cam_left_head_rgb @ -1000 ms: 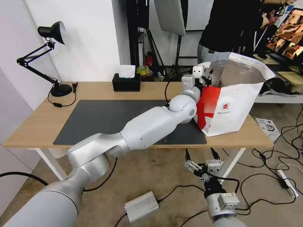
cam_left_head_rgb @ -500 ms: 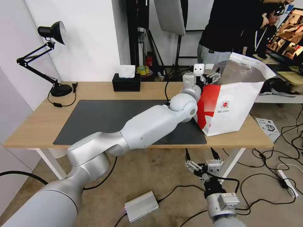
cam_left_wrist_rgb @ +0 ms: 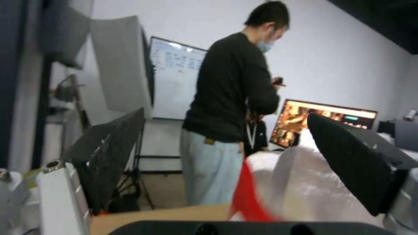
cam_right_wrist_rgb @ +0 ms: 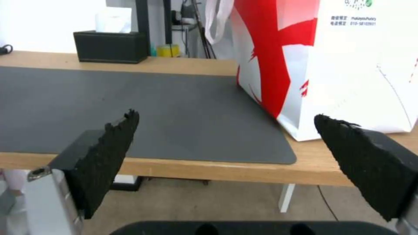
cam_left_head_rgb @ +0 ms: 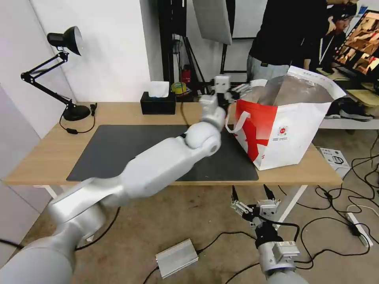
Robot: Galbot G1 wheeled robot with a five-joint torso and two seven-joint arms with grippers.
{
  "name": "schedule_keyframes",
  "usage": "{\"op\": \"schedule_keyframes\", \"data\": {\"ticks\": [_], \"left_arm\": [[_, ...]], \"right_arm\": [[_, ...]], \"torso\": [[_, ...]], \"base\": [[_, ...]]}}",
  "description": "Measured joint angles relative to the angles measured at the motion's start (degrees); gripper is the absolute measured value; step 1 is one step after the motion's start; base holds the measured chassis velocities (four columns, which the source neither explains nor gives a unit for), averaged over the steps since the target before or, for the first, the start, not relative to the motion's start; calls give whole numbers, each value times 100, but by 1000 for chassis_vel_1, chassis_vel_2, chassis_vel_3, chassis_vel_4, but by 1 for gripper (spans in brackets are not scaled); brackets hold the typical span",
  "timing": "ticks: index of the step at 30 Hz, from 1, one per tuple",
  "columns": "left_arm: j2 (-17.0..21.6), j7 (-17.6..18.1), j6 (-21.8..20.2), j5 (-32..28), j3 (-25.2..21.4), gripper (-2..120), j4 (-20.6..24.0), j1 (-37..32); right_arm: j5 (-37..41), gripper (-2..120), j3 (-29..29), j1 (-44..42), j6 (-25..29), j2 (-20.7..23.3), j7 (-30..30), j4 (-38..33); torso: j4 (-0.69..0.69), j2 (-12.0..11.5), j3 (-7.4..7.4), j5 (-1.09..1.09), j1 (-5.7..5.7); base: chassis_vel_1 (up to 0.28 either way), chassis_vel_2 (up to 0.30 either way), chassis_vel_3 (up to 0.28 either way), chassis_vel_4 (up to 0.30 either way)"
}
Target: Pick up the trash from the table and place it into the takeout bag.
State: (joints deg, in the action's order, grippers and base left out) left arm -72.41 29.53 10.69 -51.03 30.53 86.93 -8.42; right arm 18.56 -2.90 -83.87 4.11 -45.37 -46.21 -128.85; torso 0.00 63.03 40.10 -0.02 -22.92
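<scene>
Head view, boxy foil-lined takeout bag (cam_left_head_rgb: pixel 290 132), smooth grey mat (cam_left_head_rgb: pixel 130 146), left gripper (cam_left_head_rgb: pixel 238 90) spread

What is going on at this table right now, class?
The robot's left hand is raised beside the rim of the takeout bag, open and holding nothing. The bag stands upright at the right end of the table, partly on the dark mat. The right hand hangs open in front of the table's front edge. A black tissue box sits at the back.

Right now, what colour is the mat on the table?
Dark grey mat, clearest in the right wrist view.
</scene>
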Motion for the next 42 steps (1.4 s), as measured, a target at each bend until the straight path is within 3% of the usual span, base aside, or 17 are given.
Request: {"op": "schedule_keyframes", "data": {"ticks": [6, 13, 19, 21, 23, 26, 31, 35, 42], "left_arm": [[462, 87, 0, 141, -380, 100, 603, -588], [875, 201, -11, 437, -1341, 100, 1596, -1708], [1118, 172, -49, 613, -1891, 100, 2129, -2601], [1252, -13, -82, 806, -2353, 100, 2464, -3294], [1284, -78, -98, 873, -2519, 100, 2564, -3530], [1391, -334, -126, 1245, -3301, 100, 3072, -4579], [1376, -449, -111, 1612, -3804, 100, 3583, -5416], [915, -633, -8, 2425, -4377, 100, 4125, -6680], [395, -859, 188, 3336, -4804, 100, 4362, -7558]], "right_arm": [[0, 100, 0, 0, 0, 0, 0, 0], [0, 100, 1, 0, 0, 0, 1, 0], [0, 100, 1, 0, 0, 0, 0, 0], [0, 100, 1, 0, 0, 0, 0, -1], [0, 100, 1, 0, 0, 0, 0, 0], [0, 100, 1, 0, 0, 0, 0, -1], [0, 100, 1, 0, 0, 0, 0, 0], [0, 100, 1, 0, 0, 0, 0, 0], [0, 100, 1, 0, 0, 0, 0, 0]], "torso": [[1, 0, 0, 0, 0], [0, 0, -1, 1, 0], [-1, 0, -1, 1, 0], [-1, 0, -1, 1, 0], [-1, 0, -1, 1, 0], [1, 0, -1, 1, 0], [1, 0, -1, 2, 1], [0, 1, -1, 2, 1], [0, 1, 0, 2, 1]], "base": [[0, 0, 0, 0], [0, 0, 0, 0], [0, 0, 0, 0], [0, 0, 0, 0], [0, 0, 0, 0], [0, 0, 0, 0], [0, 0, 0, 0], [0, 0, 0, 0], [0, 0, 0, 0]]}}
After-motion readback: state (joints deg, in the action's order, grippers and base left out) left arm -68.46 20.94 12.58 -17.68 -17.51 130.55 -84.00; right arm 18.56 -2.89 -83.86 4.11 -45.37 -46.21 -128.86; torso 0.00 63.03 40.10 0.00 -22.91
